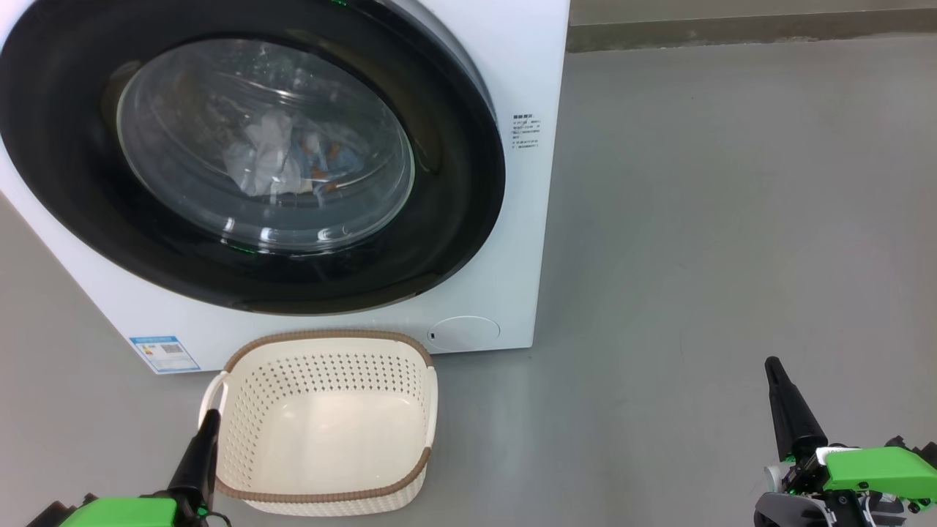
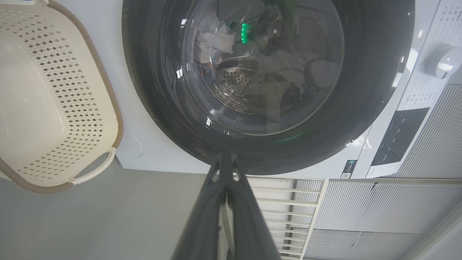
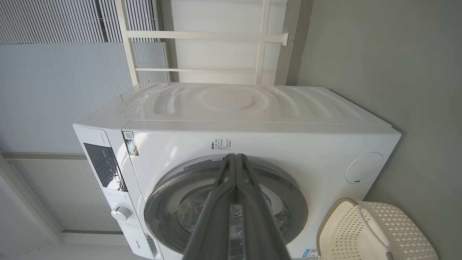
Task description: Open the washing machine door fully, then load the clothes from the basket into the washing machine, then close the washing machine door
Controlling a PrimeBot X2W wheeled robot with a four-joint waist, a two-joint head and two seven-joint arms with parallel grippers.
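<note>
On grey floor (image 1: 695, 219), the basket (image 1: 322, 366) sits mouth-up, lengthwise along the washing machine (image 1: 538, 219); left gripper (image 1: 211, 414) and right gripper (image 1: 771, 363) pinched together.

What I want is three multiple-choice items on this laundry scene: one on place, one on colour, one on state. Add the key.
1. Where does the basket stand?
A. On the floor before the washing machine
B. On top of the machine
C. Inside the drum

2. What colour is the rim of the door?
A. White
B. Brown
C. Black

3. What state is the door in?
A. Wide open
B. Shut, with clothes inside
C. Taken off

Key: 1 A, the basket sits on the grey floor below the machine's front; 2 C, the rim is glossy black; 3 B, the door lies flush and the clothes show through it.
</note>
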